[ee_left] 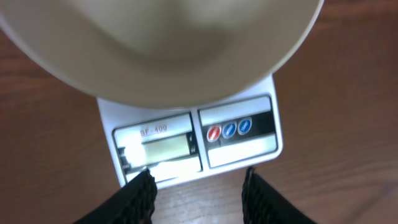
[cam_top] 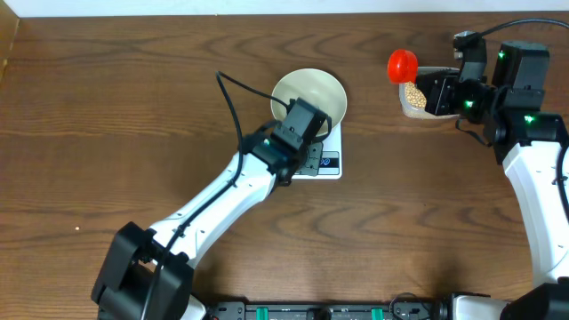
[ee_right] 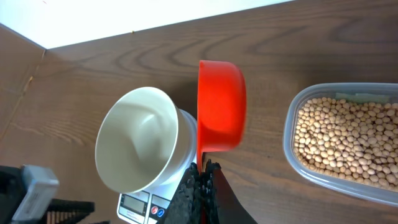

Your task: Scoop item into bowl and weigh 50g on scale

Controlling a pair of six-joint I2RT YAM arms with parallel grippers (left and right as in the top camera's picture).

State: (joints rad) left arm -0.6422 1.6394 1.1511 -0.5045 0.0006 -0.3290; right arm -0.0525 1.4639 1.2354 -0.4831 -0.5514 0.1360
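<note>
The white bowl [cam_top: 308, 93] [ee_left: 161, 43] [ee_right: 140, 140] stands on the white scale [cam_top: 331, 164] [ee_left: 242, 146] [ee_right: 138, 205], and nothing shows inside it. My left gripper [cam_top: 308, 149] [ee_left: 198, 186] hovers at the scale's front edge, below the display, open with nothing between its fingers [ee_left: 140, 196]. To the right, my right gripper [cam_top: 437, 91] [ee_right: 202, 177] is shut on the handle of a red scoop [cam_top: 402, 64] [ee_right: 221, 106], held on edge between the bowl and a clear tub [ee_right: 292, 118]. The tan beans [cam_top: 414, 93] [ee_right: 348, 137] fill that tub.
The scale's red and blue buttons [ee_left: 229, 129] sit right of its display [ee_left: 165, 147]. A black cable [cam_top: 233, 98] arcs from the left arm past the bowl. The wall edge [cam_top: 267, 11] bounds the table at the back.
</note>
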